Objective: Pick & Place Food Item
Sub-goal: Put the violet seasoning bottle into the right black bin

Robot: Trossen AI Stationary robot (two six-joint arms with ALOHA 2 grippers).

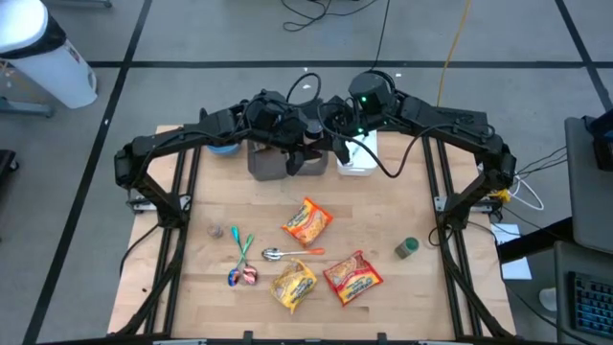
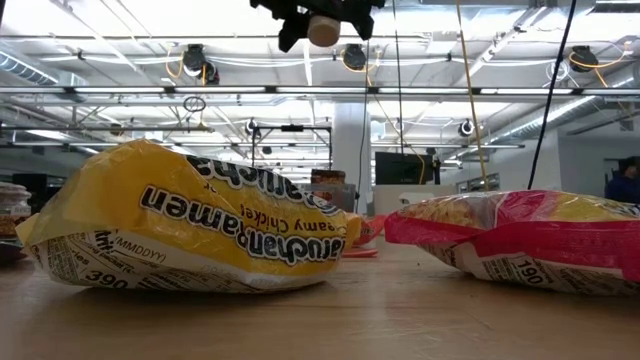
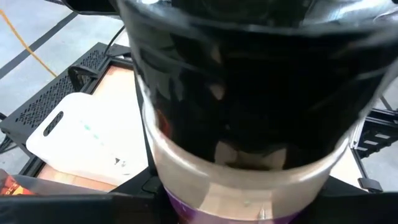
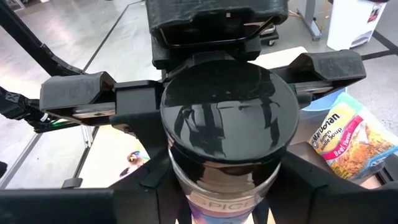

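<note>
Here, at the desk's twelve o'clock edge, we see the left gripper with jaws opening around a black-lidded spice jar, held aloft, likely for a handover. The right gripper meets it; its jaws now grip the jar.

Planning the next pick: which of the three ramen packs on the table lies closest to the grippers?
The orange pack, alone mid-table and nearest the far end where both grippers meet. The yellow pack and red pack lie side by side toward the near edge.
</note>
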